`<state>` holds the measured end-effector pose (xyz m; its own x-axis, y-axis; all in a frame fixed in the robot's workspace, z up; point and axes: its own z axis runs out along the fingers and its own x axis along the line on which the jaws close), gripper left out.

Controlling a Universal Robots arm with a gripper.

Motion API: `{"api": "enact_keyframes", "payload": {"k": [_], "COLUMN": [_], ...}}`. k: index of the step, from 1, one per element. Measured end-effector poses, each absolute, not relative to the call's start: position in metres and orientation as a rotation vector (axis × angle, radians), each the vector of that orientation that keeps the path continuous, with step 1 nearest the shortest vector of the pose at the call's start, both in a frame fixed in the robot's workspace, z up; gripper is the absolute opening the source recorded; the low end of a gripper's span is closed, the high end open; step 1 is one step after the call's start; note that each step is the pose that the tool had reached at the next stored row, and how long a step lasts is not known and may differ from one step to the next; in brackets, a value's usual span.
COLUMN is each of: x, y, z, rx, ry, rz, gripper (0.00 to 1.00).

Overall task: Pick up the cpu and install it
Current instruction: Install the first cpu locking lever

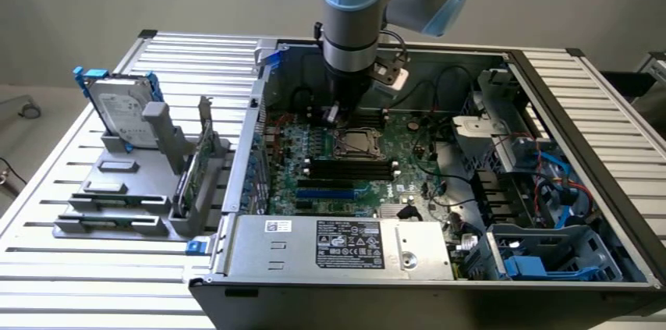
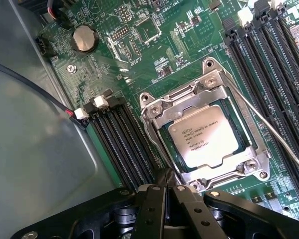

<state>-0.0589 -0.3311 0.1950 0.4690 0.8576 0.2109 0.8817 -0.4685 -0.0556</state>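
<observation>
Exterior view, starting from its left: we see a hard drive (image 1: 123,108) with blue rails standing upright in a grey rack (image 1: 125,193) near the left edge of the worktop (image 1: 62,283). Just beside the rack lies the open computer case (image 1: 582,96), which covers the middle and right of the worktop. The arm (image 1: 354,10) reaches down into the case from above. Its gripper (image 1: 333,115) hangs over the far-left part of the motherboard (image 1: 416,170).

Just to the exterior view's right of the gripper tip we find the cpu (image 1: 357,143), lying flat in its socket near the middle of the board. A silver power supply (image 1: 344,244) with a black label sits along the case's near edge. A blue drive bay (image 1: 526,266) fills the near right corner.

In the wrist view, a coin cell (image 2: 83,39) sits on the green board. Black memory slots (image 2: 122,144) run along one side of the socket frame (image 2: 154,112), and more run along the other. The cpu (image 2: 204,137) rests inside that frame with its printed silver top facing up. A thin lever rod (image 2: 274,134) crosses beside it.

The gripper (image 2: 167,181) has its fingers (image 2: 152,209) pressed together with nothing between them. The tips are close to the socket's edge, and we cannot tell whether they touch the board.
</observation>
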Motion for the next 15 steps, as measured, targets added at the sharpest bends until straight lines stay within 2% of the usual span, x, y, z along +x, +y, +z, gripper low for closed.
{"api": "enact_keyframes", "payload": {"k": [15], "x": [-0.0563], "y": [-0.3293], "z": [0.1948], "rx": [-2.572], "ry": [-1.508], "rz": [-0.228], "gripper": [0.11]}}
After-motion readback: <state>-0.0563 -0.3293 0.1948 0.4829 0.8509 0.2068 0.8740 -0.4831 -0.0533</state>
